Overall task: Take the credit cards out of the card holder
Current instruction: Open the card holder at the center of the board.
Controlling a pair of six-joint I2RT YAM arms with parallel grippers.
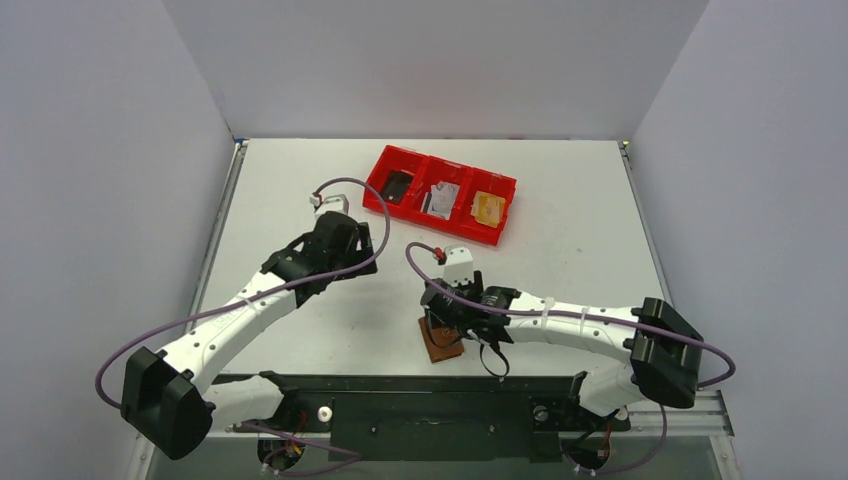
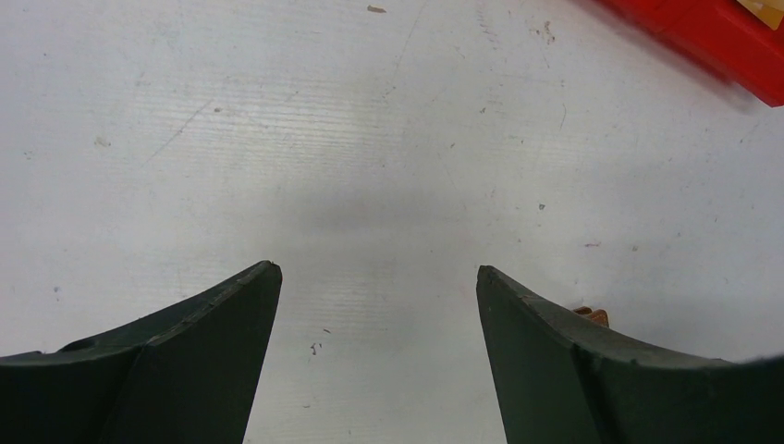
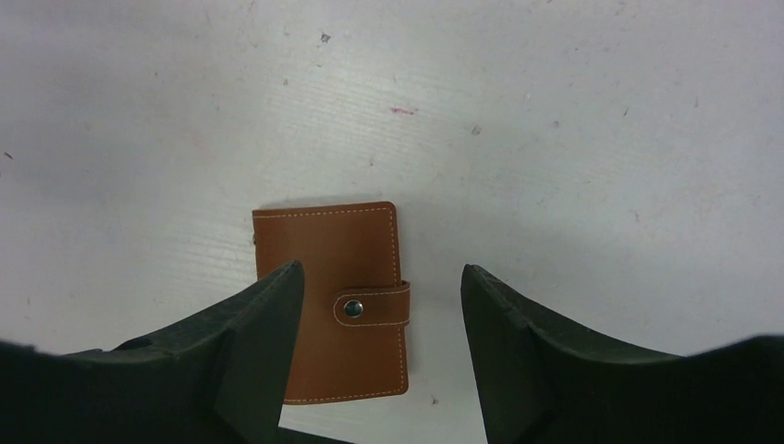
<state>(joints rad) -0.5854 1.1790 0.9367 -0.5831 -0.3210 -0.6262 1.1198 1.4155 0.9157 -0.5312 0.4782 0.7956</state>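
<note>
The wallet (image 3: 347,250) lies flat and closed on the table (image 1: 560,230), near the table's 6 o'clock edge in the top view, its strap snapped by a stud (image 3: 353,308) at the wallet's 3 o'clock side; its inside is hidden. The right gripper (image 3: 381,270) hangs right over it, released, jaws apart and grasping nothing: in the wrist view one finger (image 3: 250,342) covers the wallet's 9 o'clock edge, though whether it touches the leather I cannot tell, and the other (image 3: 527,351) stands clear of the wallet at 3 o'clock, over bare table. The left gripper (image 2: 377,270) is at 10 o'clock from the wallet, well apart, spread wide over bare table. A red tray (image 1: 465,202) sits at 12 o'clock from the wallet, a dark, a grey and a tan thing in its three compartments.
</note>
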